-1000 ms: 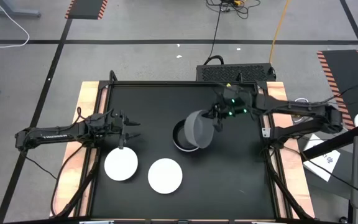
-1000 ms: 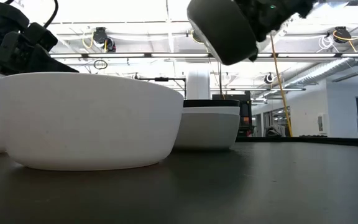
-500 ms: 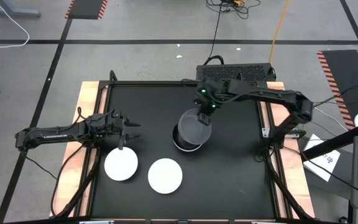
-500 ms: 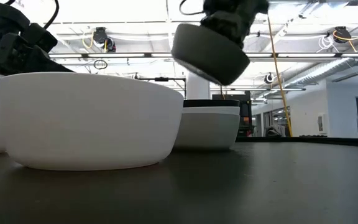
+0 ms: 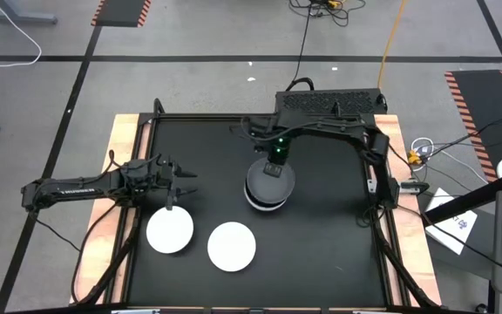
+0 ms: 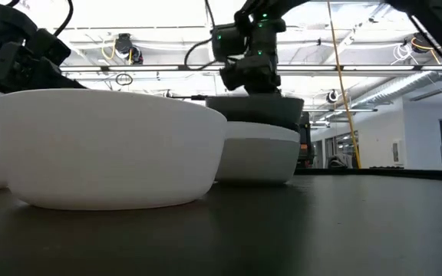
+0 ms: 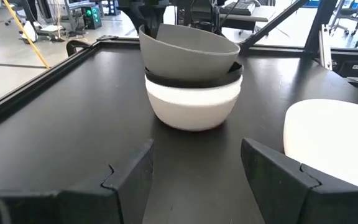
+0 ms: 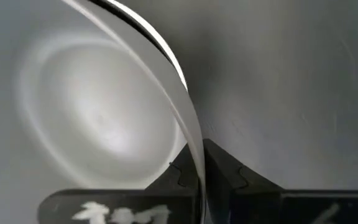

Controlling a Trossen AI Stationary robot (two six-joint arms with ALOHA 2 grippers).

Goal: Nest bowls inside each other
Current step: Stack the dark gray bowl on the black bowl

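A stack stands mid-table: a white bowl (image 7: 194, 107), a black bowl (image 7: 191, 79) in it, and a grey bowl (image 5: 269, 180) (image 7: 188, 48) on top, slightly tilted. My right gripper (image 5: 274, 166) (image 6: 253, 75) (image 8: 202, 171) is above the stack, shut on the grey bowl. Two more white bowls (image 5: 170, 232) (image 5: 232, 245) rest on their bases near the table's near edge. My left gripper (image 5: 179, 185) (image 7: 197, 180) is open, hovering left of the stack and just beyond the left white bowl, touching nothing. My right gripper holds the grey bowl by its rim (image 8: 193, 146), on the side toward the table's far edge. One finger (image 8: 180, 175) is inside the bowl and one (image 8: 230, 175) outside, pointing down from above. The bowl sits in the black bowl, a little tilted.
The black tabletop (image 5: 338, 235) has bare room right of the stack, with raised rails and wooden strips (image 5: 122, 148) along its sides. A black box (image 5: 329, 100) with cables sits at the far edge. In the low view the near white bowl (image 6: 110, 149) hides the table behind it.
My right gripper has swung toward the table's left and come down, carrying the grey bowl from the air right of the stack onto it. The bowl has tipped from steeply on edge to nearly level and now sits in the black bowl. The gripper has kept its hold.
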